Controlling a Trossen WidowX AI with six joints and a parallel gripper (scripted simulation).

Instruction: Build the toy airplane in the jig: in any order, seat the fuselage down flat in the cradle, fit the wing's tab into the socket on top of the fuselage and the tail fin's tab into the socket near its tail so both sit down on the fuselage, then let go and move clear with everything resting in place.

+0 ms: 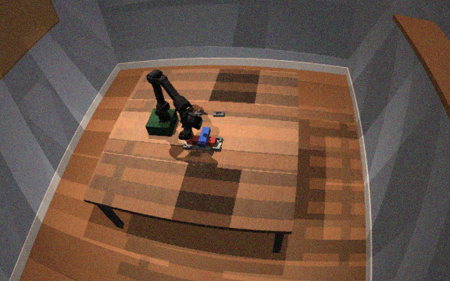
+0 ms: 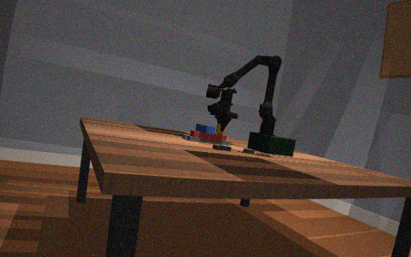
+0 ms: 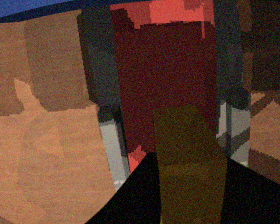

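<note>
The red fuselage (image 1: 212,141) (image 2: 209,138) (image 3: 166,65) lies lengthwise in the grey-white jig cradle (image 1: 219,147) (image 3: 111,145) and looks level. The blue wing (image 1: 205,136) (image 2: 205,128) (image 3: 11,8) lies crosswise on top of its middle. My gripper (image 1: 186,137) (image 2: 222,130) (image 3: 177,159) is shut on the yellow tail fin (image 2: 219,128) (image 3: 186,150), low over the tail end of the fuselage. The fin's lower end is at or just above the fuselage top. The tail socket is hidden, so I cannot tell whether the tab is in it.
A small grey holder (image 1: 219,114) (image 2: 222,147) lies on the table beyond the cradle, with another small grey piece (image 1: 198,112) (image 2: 248,150) nearer the arm's green base block (image 1: 160,126) (image 2: 271,143). The cradle's side walls stand close on both sides of the fingers.
</note>
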